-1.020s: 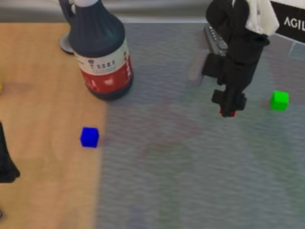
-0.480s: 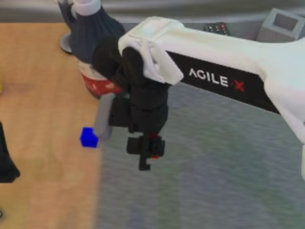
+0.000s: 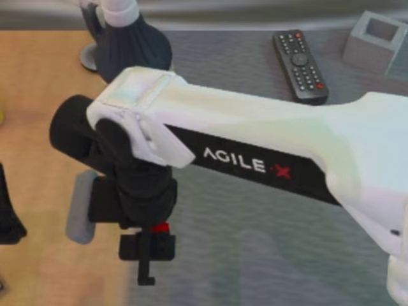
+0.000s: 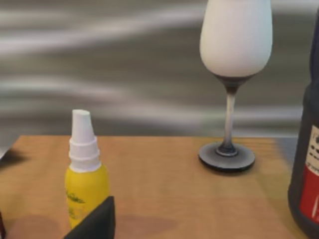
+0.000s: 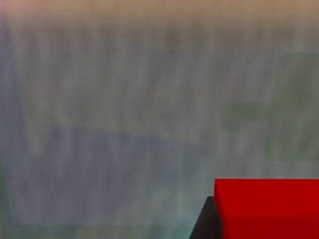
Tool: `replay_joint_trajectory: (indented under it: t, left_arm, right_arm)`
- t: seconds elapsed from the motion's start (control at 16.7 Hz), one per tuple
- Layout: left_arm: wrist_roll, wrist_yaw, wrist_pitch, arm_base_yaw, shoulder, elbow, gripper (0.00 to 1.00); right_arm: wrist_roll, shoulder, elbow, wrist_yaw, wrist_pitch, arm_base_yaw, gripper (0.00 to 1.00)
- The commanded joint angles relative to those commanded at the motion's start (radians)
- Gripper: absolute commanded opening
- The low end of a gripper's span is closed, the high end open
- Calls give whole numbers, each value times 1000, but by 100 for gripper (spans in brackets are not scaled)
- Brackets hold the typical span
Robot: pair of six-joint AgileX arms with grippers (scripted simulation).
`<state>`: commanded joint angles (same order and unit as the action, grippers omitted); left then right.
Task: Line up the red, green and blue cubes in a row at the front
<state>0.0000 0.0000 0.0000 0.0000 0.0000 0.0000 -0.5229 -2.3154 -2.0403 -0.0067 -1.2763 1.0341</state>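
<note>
My right arm reaches across the table to the front left. Its gripper [image 3: 152, 241] is shut on the red cube [image 3: 160, 227], of which only a sliver shows under the wrist in the top view. In the right wrist view the red cube [image 5: 266, 209] fills the corner beside one dark finger [image 5: 204, 224], held above the grey surface. The blue and green cubes are hidden under the white arm. My left gripper [image 3: 7, 220] is parked at the left edge, open, with one fingertip [image 4: 97, 221] showing.
A dark bottle [image 3: 131, 44] and a wine glass [image 4: 234, 50] stand at the back left. A yellow dropper bottle [image 4: 85, 184] is near the left gripper. A black remote [image 3: 299, 64] and a grey hollow block [image 3: 376, 39] lie at the back right.
My right arm has swept from the back right to the front left, carrying the red cube. It now covers the blue and green cubes. The left arm has not moved.
</note>
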Motion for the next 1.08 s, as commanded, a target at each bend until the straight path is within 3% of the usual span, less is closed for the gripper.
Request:
replay_joint_trajectory:
  t: [0.18,0.6,0.9,1.08]
  left_arm:
    - [0,0,0,0,0,0,100]
    - [0,0,0,0,0,0,100]
    - [0,0,0,0,0,0,100]
    - [0,0,0,0,0,0,100]
  right_arm:
    - [1,0,18,-2,18,-3,0]
    - [3,-44,187,0,234,1,0]
    - [2,-48,198,1,246,2,0]
    - [2,-48,198,1,246,2,23]
